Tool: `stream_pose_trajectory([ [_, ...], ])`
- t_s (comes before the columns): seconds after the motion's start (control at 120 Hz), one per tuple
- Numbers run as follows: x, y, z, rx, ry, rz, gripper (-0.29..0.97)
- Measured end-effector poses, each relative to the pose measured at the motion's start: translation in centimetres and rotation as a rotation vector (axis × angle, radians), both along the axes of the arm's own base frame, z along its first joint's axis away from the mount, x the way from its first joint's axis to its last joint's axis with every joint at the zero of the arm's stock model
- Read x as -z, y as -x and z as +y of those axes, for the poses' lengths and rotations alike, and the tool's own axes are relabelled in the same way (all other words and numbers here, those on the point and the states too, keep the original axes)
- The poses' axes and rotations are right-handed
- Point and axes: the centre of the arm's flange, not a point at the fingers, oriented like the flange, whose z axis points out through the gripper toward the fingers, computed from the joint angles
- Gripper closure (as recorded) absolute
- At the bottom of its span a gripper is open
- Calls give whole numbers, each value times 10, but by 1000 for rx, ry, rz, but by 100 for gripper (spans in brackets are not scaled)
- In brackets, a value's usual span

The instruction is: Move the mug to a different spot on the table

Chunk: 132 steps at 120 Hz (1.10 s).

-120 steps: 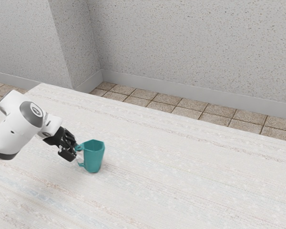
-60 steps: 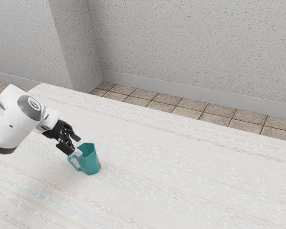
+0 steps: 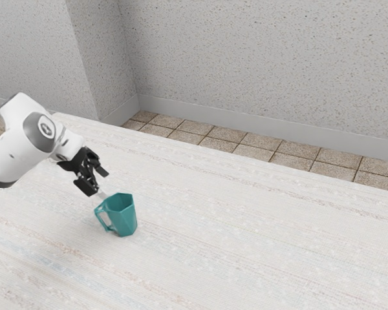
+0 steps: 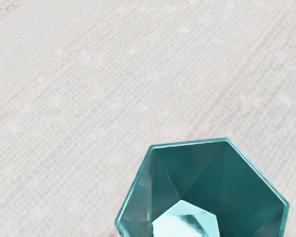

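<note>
You had the mug (image 3: 119, 215) standing upright on the worktop (image 3: 258, 226), its handle toward the exterior view's left. Your jaws stood apart (gripping nothing), just above the rim on the handle's side, at the end of the white arm (image 3: 19, 147). The wrist view looked down into the mug's teal, faceted inside.

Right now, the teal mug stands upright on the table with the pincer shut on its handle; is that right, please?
Not quite: the exterior view shows the pincer open, above and clear of the handle. The teal mug does stand upright on the table.
</note>
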Motion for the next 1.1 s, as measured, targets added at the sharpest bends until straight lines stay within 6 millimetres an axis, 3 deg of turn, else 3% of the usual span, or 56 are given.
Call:
stream_pose_trajectory([
  [0.192, -60, -26, -5, 74, -172, 126, 0],
  [0.342, -94, -35, -13, 21, -226, 233, 0],
  [0.5, -145, -43, -24, -54, -263, 305, 0],
  [0.608, -185, -46, -41, -114, -277, 332, 0],
  [0.717, -246, -55, -66, -183, -312, 313, 0],
  [0.842, -287, -52, -101, -260, -320, 316, 0],
  [0.942, -301, -41, -130, -299, -324, 345, 0],
  [1.1, -296, -32, -175, -324, -325, 408, 0],
])
